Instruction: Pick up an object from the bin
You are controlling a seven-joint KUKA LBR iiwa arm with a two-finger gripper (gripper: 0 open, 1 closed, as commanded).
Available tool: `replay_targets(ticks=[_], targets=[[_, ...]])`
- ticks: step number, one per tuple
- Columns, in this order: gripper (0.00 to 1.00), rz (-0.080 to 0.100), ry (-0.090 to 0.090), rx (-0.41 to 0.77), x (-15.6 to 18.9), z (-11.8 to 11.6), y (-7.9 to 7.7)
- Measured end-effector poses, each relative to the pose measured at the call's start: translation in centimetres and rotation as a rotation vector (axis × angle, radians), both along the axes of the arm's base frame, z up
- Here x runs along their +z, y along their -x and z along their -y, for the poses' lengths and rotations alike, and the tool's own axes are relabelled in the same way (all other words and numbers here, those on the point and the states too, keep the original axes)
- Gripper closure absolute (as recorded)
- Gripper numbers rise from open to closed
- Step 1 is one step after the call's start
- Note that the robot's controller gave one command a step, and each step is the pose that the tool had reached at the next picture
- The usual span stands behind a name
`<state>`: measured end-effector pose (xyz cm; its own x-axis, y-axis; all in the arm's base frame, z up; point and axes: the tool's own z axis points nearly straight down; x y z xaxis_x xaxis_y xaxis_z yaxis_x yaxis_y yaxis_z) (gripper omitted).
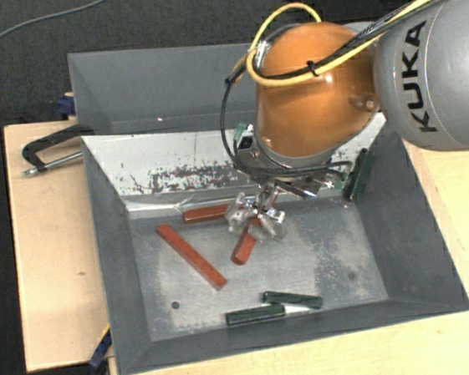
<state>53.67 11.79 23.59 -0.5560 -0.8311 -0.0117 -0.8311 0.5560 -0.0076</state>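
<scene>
— Starting nearest the camera: anything on this side of the short red block [243, 247]?

— Two, flat by the near wall of the bin [117, 263], well to the camera's side of the short red block. A straight dark green stick [254, 315] along the wall, and a slanted dark green stick [291, 300] just beside it. Ends close or touching; cannot tell which.

— And level with the block?

— A long red stick [190, 256], flat on the floor, just to the view's left of the short red block and apart from it.

— The block itself?

— Lying slantwise on the mid-floor, upper end right under the hand [256, 215]. Seems released: two metal fingertips [273, 217] standing apart about that end, nothing clamped between. Touching the block or not, cannot tell.

— Handling?

— Probably rigid, light and smooth-sided, perhaps plastic or painted wood. No crushing to fear, but liable to pivot or slip if pinched at the tip. Better to close across the two long flat sides, nearer the middle, square to its length.

— Beyond it?

— Past the short red block, a brown-red stick [206, 213] along the foot of the far wall. Off to the view's right of the block, a leaning dark green stick [356, 174] against the side wall. Above everything, the orange wrist cover [312, 89].
</scene>
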Motion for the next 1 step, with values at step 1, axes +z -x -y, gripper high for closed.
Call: replay_targets(ticks=[1], targets=[[1.0, -0.013, 0.007, 0.13, -1.48, 4.84, 1.71]])
